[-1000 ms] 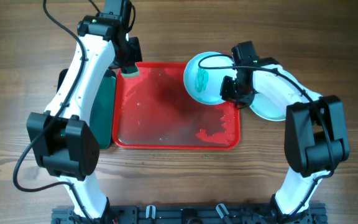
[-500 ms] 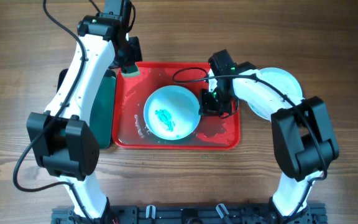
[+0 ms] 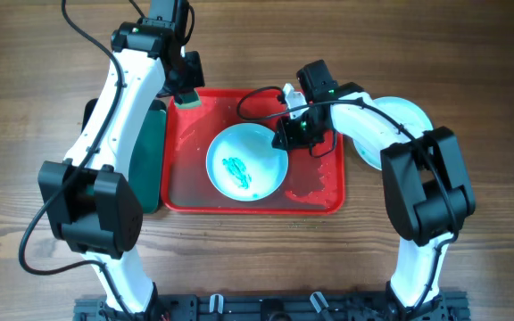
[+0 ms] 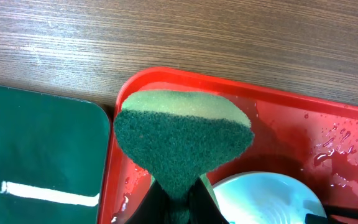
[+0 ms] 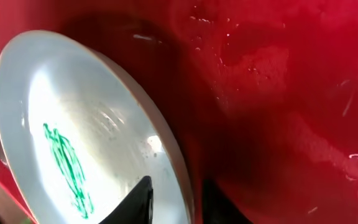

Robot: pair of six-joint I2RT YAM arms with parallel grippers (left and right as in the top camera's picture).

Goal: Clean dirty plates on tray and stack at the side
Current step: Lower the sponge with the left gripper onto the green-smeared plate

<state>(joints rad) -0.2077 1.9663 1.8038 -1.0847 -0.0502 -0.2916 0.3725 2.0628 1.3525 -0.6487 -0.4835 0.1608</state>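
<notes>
A pale aqua plate with a dark green smear lies in the middle of the red tray. My right gripper is closing on the plate's right rim. In the right wrist view the rim of the plate passes between the fingers over the wet tray. My left gripper is shut on a green sponge and holds it over the tray's far left corner. The plate's edge shows in the left wrist view, below the left gripper. Another pale plate lies on the table right of the tray, partly hidden by the right arm.
A smaller dark green tray lies along the red tray's left side; it also shows in the left wrist view. Water patches lie on the red tray's floor. Bare wooden table surrounds both trays.
My right gripper carried the smeared plate from the tray's far right corner leftward and down; it now lies flat in the tray's middle. The left arm has not moved.
</notes>
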